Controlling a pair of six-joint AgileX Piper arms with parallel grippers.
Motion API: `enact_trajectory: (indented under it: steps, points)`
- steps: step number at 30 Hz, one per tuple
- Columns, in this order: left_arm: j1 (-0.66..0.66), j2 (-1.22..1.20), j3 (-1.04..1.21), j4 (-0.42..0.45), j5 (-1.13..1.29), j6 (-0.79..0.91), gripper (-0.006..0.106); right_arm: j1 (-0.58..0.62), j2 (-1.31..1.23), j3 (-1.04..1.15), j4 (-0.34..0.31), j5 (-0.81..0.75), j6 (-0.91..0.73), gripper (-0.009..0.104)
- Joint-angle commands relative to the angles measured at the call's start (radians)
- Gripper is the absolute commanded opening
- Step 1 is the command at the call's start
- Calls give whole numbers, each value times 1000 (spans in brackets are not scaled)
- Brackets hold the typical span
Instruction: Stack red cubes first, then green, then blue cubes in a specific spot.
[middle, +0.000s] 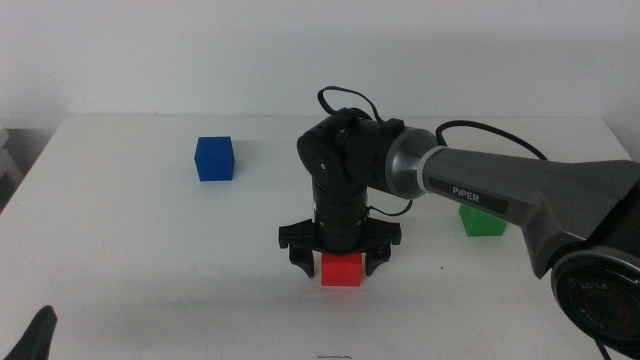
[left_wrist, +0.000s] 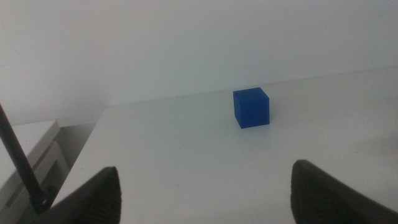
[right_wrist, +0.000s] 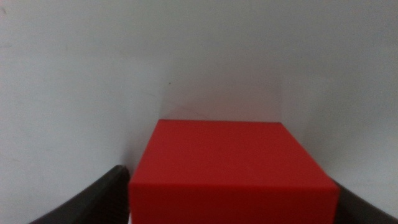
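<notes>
The red cube (middle: 341, 270) rests on the white table near the front middle. My right gripper (middle: 341, 264) reaches straight down over it with its jaws open, one on each side of the cube and close to its faces. The right wrist view is filled by the red cube (right_wrist: 227, 171) between the two dark jaws. The green cube (middle: 484, 221) sits on the table to the right, partly behind the right arm. At the back left stands the blue cube (middle: 214, 158), and the blue cube (left_wrist: 252, 107) also appears ahead of my open left gripper (left_wrist: 205, 193), which waits at the front left corner (middle: 35, 335).
The right arm (middle: 500, 190) crosses the table's right half above the green cube. A black cable (middle: 345, 97) loops over its wrist. Beyond the table's left edge, a pale unit (left_wrist: 31, 149) stands off the table.
</notes>
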Motion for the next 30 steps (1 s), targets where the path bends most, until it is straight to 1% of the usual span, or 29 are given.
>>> enact_trajectory:
  steps: [1,12,16,21,30]
  points:
    - [-1,-16,-3,-4,-87,-4,94,1,-66,-21,-13,-3,-12,94]
    - [-1,-16,-3,-4,-87,-4,94,1,-85,-22,-18,50,-5,94]
    - [-1,-16,-3,-4,-87,-4,94,1,-98,-23,-37,57,-5,94]
    - [-1,-16,-3,-4,-87,-4,94,1,-112,-23,-6,57,-3,94]
    - [-1,-16,-3,-4,-87,-4,94,8,-132,-23,-7,95,1,94]
